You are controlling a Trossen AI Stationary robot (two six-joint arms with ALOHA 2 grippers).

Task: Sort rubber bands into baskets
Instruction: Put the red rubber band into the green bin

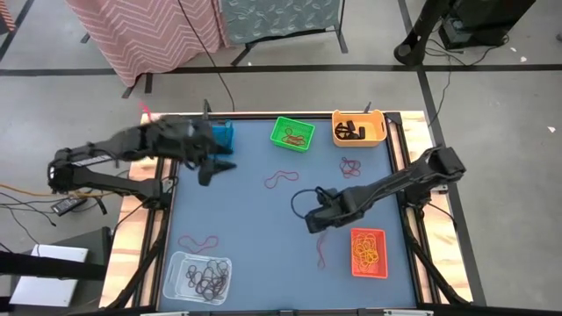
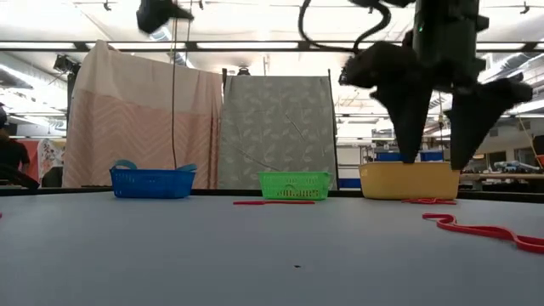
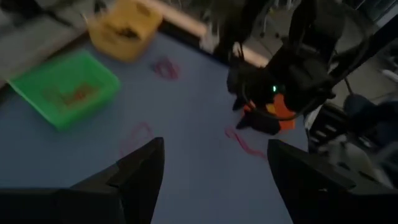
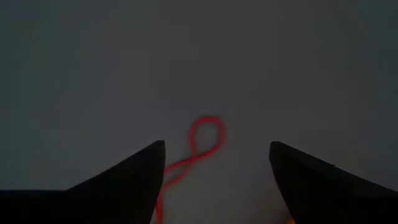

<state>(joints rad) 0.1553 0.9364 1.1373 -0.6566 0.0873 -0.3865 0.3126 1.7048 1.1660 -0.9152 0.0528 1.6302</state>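
Item: red rubber band (image 4: 198,155), a long loop twisted into a figure eight, flat on the blue-grey table (image 1: 255,219). It lies directly below my right gripper (image 1: 313,221), showing between my two fingertips in the right wrist view; its tail runs toward the near edge, just left of the red-orange basket (image 1: 369,252). I am not touching it.

Right gripper: fingers spread wide, holding nothing, pointing down at the table. The arm reaches in from the right side toward the middle, hanging above the surface.

Left gripper (image 1: 213,168): fingers spread wide, holding nothing. It sits on the far left, just near of the blue basket (image 1: 223,133), with the arm stretched in from the left edge.

Other bands:
- red loop (image 1: 280,178) on the table centre, between my two grippers;
- dark red tangle (image 1: 351,167) just near of the yellow-orange basket (image 1: 358,128);
- red strand (image 1: 198,241) near left, just far of the clear white basket (image 1: 198,276).

Baskets with contents: green basket (image 1: 292,133), far centre, orange bands; yellow-orange basket, far right, black bands; red-orange basket, near right, yellow and orange bands; clear white basket, near left, dark bands.
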